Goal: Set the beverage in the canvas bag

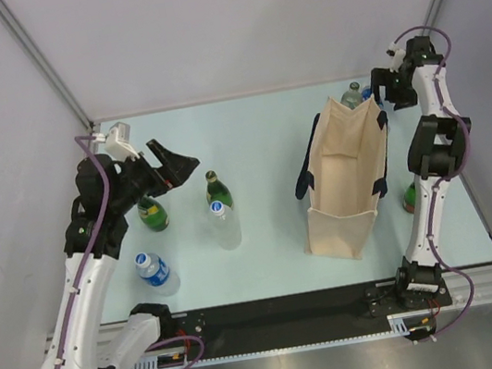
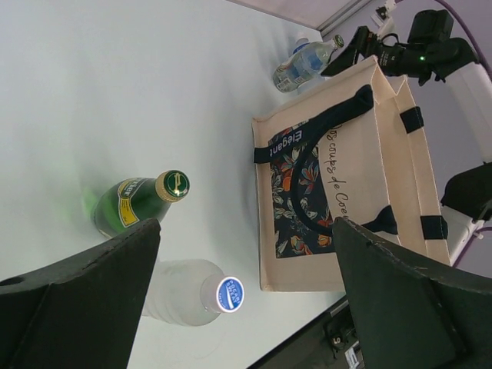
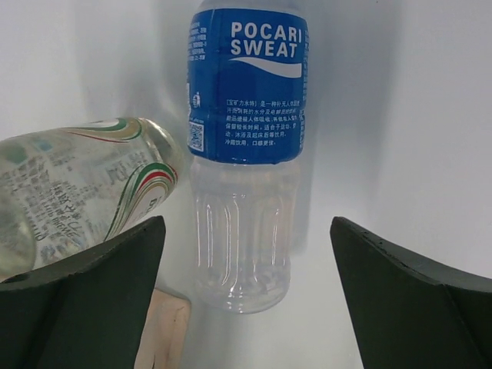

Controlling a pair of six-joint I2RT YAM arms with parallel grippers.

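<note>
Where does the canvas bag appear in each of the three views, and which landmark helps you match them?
Top external: the canvas bag stands upright, right of centre, mouth open.
Left wrist: the bag fills the right half, turned sideways, with its floral panel showing.
Right wrist: only a beige corner at bottom left, probably the bag.
Shared landmark: the clear bottles at the bag's far end.

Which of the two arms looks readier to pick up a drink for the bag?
Probably the right. Its open right gripper frames the Pocari Sweat bottle, which lies at the far end of the canvas bag. The left gripper, also open, hangs across the table from the bag, near the green bottle.
</note>
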